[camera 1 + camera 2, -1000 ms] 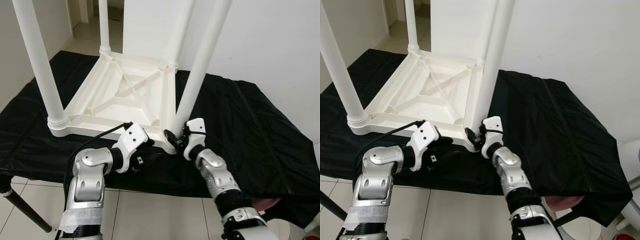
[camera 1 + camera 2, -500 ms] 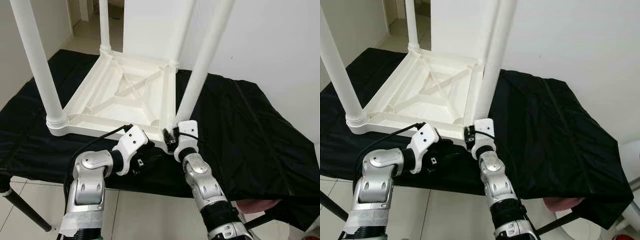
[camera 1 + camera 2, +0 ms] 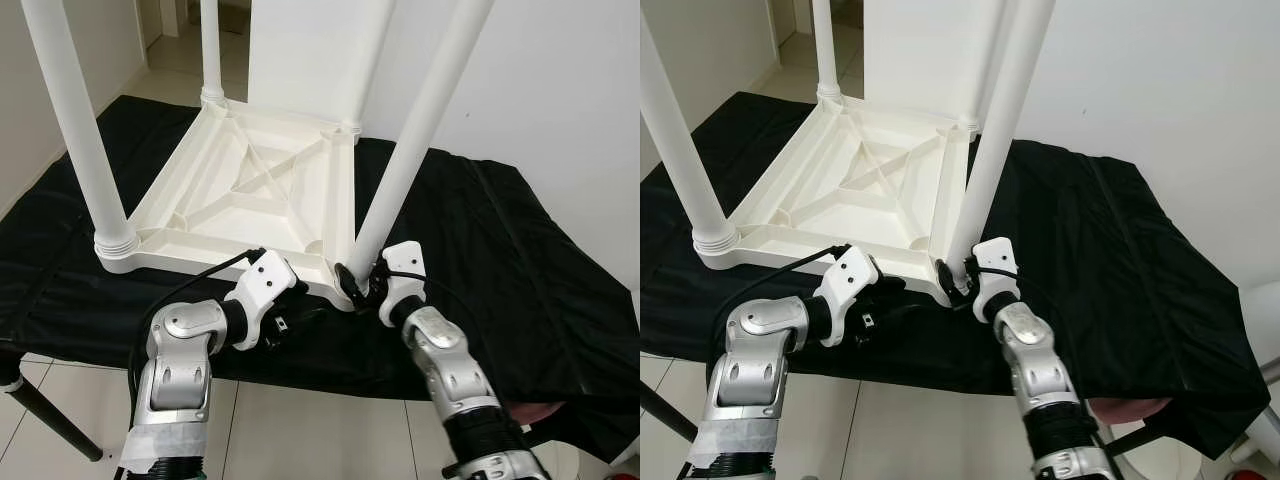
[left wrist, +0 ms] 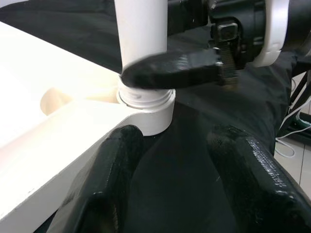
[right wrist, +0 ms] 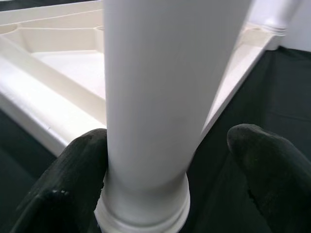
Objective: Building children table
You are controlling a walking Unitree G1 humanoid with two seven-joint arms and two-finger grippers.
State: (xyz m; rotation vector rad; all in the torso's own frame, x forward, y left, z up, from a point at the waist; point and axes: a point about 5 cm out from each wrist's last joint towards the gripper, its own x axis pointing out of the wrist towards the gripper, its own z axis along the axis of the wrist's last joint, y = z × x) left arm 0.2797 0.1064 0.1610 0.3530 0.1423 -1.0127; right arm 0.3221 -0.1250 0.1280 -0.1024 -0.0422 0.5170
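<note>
A white children's table (image 3: 240, 190) lies upside down on a black cloth (image 3: 500, 250), legs pointing up. Its near right leg (image 3: 410, 150) leans to the right, base in the corner socket (image 4: 148, 109). My right gripper (image 3: 358, 285) is open around that base: in the right wrist view one finger (image 5: 73, 179) touches the leg (image 5: 160, 97) and the other finger (image 5: 272, 165) stands apart from it. My left gripper (image 3: 300, 310) is open, low on the cloth against the table's front edge, just left of that corner, with nothing between its fingers (image 4: 107, 184).
Two more white legs stand at the near left (image 3: 75, 130) and far left (image 3: 210, 50). A white wall rises behind and to the right. The cloth's front edge drops to a tiled floor, with a black support leg (image 3: 50, 425) at lower left.
My right arm swung left, then back to the right. The near right leg now leans further right. The left arm has barely moved.
</note>
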